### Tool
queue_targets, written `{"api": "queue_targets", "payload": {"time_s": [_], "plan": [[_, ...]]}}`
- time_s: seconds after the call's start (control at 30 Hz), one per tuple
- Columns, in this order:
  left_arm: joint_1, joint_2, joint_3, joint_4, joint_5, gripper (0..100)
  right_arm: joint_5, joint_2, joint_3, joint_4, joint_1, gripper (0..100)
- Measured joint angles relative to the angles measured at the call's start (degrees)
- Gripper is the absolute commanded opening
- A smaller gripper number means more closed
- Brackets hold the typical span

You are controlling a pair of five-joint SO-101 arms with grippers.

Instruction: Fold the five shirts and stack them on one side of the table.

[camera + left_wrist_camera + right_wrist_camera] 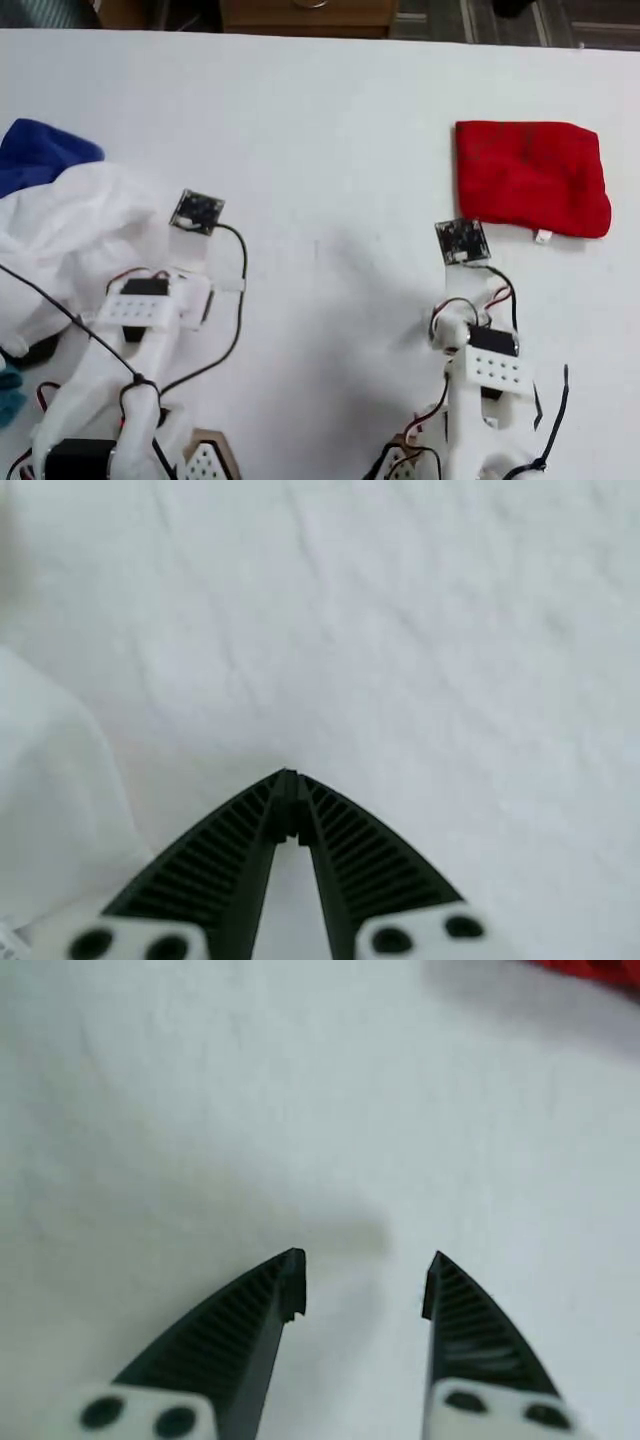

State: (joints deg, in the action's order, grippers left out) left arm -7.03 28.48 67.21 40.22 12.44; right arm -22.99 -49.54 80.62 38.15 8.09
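A folded red shirt lies flat on the white table at the right. A rumpled white shirt lies at the left edge, with a blue shirt partly under it behind. My left gripper is shut with nothing in it, low over bare table just beside the white shirt. My right gripper hangs open over bare table, a little in front of the red shirt, holding nothing. In the high view each arm stands near the front edge, left arm and right arm.
A teal cloth peeks in at the left edge near the front. Black cables loop beside both arms. The table's far edge runs along the back, with wooden furniture beyond it.
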Motion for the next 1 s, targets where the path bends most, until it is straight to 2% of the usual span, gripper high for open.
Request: {"api": "queue_targets", "payload": {"time_s": [0.1, 0.17, 0.27, 0.33, 0.47, 0.57, 0.77, 1.0], "plan": [[-3.1, 0.0, -3.2, 0.0, 0.0, 3, 0.0, 0.0, 0.1, -0.5, 0.0, 19.1], [-6.5, 0.0, -6.5, 0.6, 0.0, 7, 0.0, 0.0, 0.1, -0.5, 0.0, 19.1], [-13.1, 0.0, -13.8, 6.9, 2.3, 21, 0.0, 0.0, 0.1, -0.5, 0.0, 19.1], [-16.2, 0.0, -19.6, 13.7, 5.2, 25, 0.0, 0.0, 0.1, -0.5, 0.0, 19.1], [-21.8, 0.0, -30.6, 26.0, 9.9, 21, 0.0, 0.0, 0.1, -0.5, 0.0, 19.1], [-27.8, 0.0, -38.0, 30.2, 12.0, 19, 0.0, 0.0, 0.1, -0.5, 0.0, 19.1], [-37.6, 0.0, -42.0, 30.9, 20.7, 19, 0.0, 0.0, 0.1, -0.5, 0.0, 19.1], [-40.4, 0.0, -39.0, 31.5, 26.6, 19, 0.0, 0.0, 0.1, -0.5, 0.0, 19.1]]}}
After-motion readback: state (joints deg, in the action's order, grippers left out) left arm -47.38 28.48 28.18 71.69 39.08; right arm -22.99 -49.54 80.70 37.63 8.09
